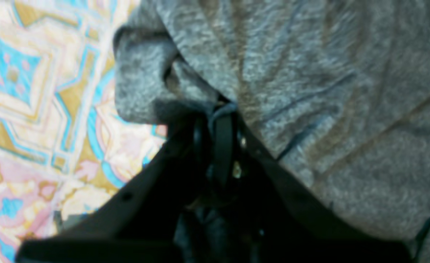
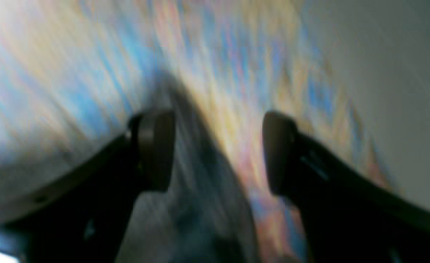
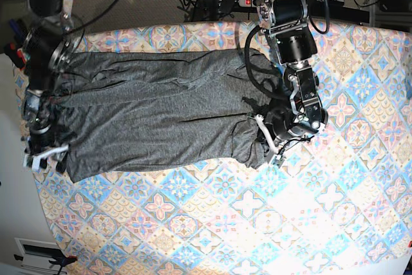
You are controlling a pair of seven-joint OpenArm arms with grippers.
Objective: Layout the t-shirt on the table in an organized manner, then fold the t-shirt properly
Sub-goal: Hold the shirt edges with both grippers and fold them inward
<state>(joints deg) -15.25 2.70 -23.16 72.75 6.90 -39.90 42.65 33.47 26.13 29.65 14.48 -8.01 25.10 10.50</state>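
Grey t-shirt (image 3: 161, 117), spread wide, wrinkled, one end bunched

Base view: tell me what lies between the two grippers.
In the base view, only the t-shirt spans the stretch from the right gripper to the left gripper, spread wrinkled on the table.

I count one t-shirt (image 3: 161, 117), spread across the far left part of one table (image 3: 270, 223). I have two grippers out: the left gripper (image 3: 261, 134) and the right gripper (image 3: 46, 156).
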